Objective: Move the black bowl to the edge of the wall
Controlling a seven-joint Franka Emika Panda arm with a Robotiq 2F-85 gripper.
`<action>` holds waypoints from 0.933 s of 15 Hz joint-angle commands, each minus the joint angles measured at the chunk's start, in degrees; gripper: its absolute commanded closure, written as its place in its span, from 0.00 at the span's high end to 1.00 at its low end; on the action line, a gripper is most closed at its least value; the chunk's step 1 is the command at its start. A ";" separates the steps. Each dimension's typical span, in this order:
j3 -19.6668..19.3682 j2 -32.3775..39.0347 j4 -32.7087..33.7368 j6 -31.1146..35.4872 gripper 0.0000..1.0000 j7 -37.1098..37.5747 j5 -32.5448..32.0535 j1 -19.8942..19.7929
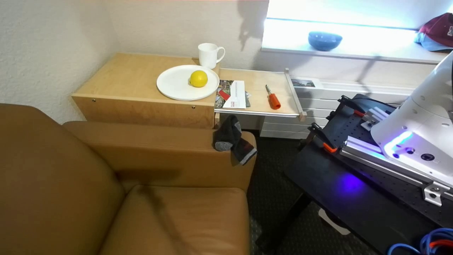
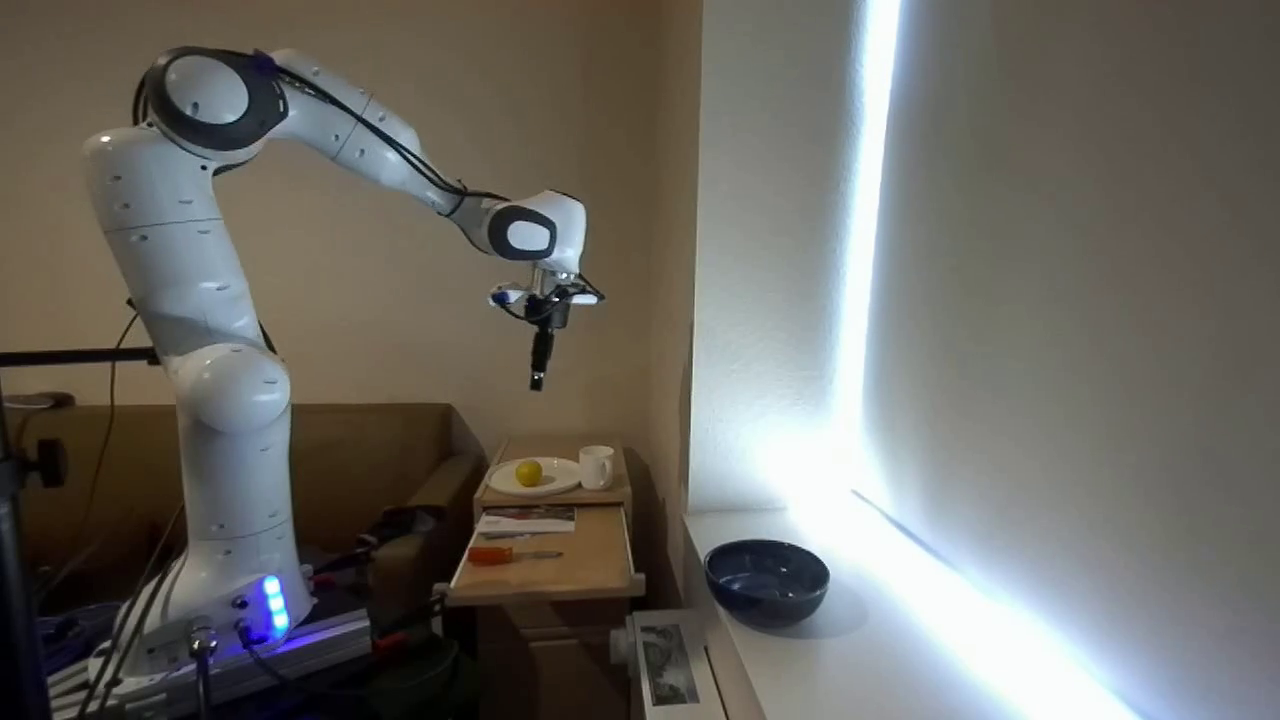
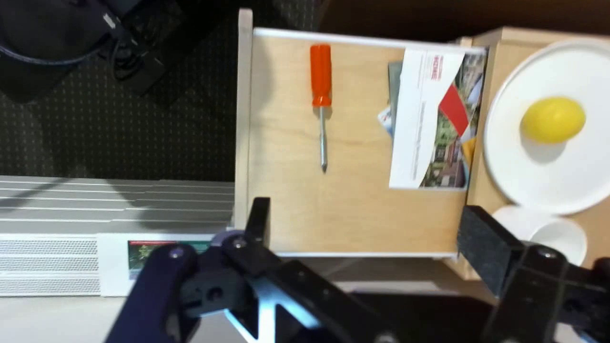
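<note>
The black bowl [image 2: 767,583] stands upright on the white windowsill, near the sill's front edge; its visible inside looks empty. In an exterior view the bowl [image 1: 324,41] looks blue in the strong window light. It is out of the wrist view. The off-white wall [image 1: 170,30] runs behind the wooden cabinet and beside the window; the wall [image 2: 678,250] also shows left of the window recess. My gripper [image 2: 537,382] hangs pointing down, high above the pulled-out drawer, apart from the bowl. In the wrist view the gripper [image 3: 364,209] has its fingers wide apart with nothing between them.
The open drawer [image 3: 286,200] holds an orange screwdriver [image 3: 321,76] and papers [image 3: 414,124]. On the cabinet stand a white plate [image 1: 173,83] with a yellow fruit [image 1: 199,78] and a white mug [image 1: 208,56]. A cap [image 1: 439,32] lies on the sill. A radiator [image 3: 114,205] stands below.
</note>
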 commanded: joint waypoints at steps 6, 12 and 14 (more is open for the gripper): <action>-11.55 14.21 15.75 4.64 1.00 6.59 3.46 -8.35; -12.15 20.12 18.17 11.01 1.00 13.84 -0.48 -8.23; -13.22 25.18 21.05 14.34 1.00 18.37 -0.78 -8.81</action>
